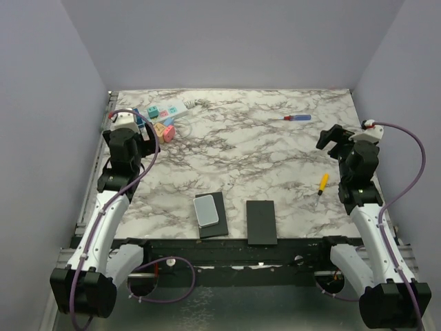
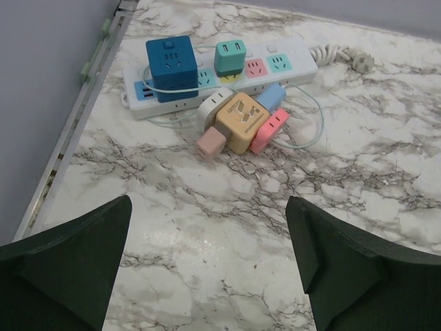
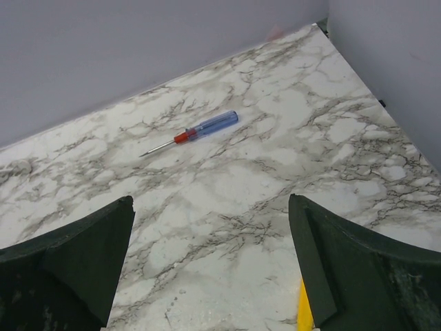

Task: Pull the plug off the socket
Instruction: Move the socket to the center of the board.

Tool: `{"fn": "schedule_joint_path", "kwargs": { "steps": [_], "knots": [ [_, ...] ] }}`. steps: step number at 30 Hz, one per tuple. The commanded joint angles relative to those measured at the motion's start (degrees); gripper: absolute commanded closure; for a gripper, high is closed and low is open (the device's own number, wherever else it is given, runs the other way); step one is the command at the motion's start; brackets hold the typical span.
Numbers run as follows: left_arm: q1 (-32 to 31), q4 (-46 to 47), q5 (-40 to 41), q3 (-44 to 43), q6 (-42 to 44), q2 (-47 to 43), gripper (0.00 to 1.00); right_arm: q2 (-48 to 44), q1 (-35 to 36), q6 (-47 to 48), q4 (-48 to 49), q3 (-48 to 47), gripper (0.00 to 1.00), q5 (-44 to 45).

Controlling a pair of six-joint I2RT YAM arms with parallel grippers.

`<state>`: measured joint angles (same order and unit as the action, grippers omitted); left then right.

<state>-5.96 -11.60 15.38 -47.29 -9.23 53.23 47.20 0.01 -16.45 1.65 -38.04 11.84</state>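
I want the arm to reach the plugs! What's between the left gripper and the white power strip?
Left wrist view: bare marble tabletop, then a pastel adapter cluster lying beside the power strip.

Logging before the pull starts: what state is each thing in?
socket: lying flat, two plugs seated
blue cube plug: seated in socket
teal plug: seated in socket
orange cube adapter: loose beside socket
left end effector: open, empty
right end effector: open, empty

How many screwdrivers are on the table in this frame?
2. The blue-handled screwdriver lies far back on the right of the table; the yellow-handled screwdriver lies nearer, by the right edge.
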Motion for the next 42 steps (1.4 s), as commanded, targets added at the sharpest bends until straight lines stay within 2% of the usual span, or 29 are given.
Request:
{"fn": "schedule_joint_path", "kwargs": {
  "steps": [1,6,9,11,17,21,24,27,37,42],
  "knots": [
    [0.4,-0.1,-4.9,0.2,5.2,4.6,0.02,-1.0,-0.1,1.8,1.7,0.3,0.00,-6.7],
    [1.0,0.5,-10.2,-3.4,7.4,13.7,0.01,-1.4,-0.1,2.2,2.9,1.5,0.00,-11.1],
    [4.1,0.6,-19.8,-7.4,8.0,22.2,0.01,-2.0,-0.1,2.1,2.5,1.5,0.00,-11.4],
    [6.2,1.2,-23.4,-10.3,8.2,27.3,0.02,-2.6,-0.1,2.0,3.0,1.8,0.00,-12.2],
    [7.2,3.8,-21.3,-16.5,14.5,36.0,0.02,-2.8,-0.1,1.8,3.9,2.0,0.00,-14.3],
    [7.2,4.0,-25.0,-19.5,16.4,41.1,0.02,-2.5,-0.1,1.8,3.8,1.9,0.00,-15.1],
    [7.2,4.1,-27.3,-21.1,17.3,43.4,0.02,-2.6,-0.1,2.3,4.3,2.0,0.00,-16.9],
    [7.2,4.4,-25.2,-22.7,18.8,45.6,0.01,-2.3,-0.1,2.9,5.2,2.2,0.00,-19.6],
    [7.9,4.9,-23.5,-27.8,24.2,51.8,0.01,-1.2,-0.1,3.4,4.6,1.7,0.00,-18.1],
    [10.6,5.0,-27.7,-30.3,23.3,54.6,0.03,-0.6,-0.1,3.5,4.5,1.5,0.00,-17.9]
  ]
}}
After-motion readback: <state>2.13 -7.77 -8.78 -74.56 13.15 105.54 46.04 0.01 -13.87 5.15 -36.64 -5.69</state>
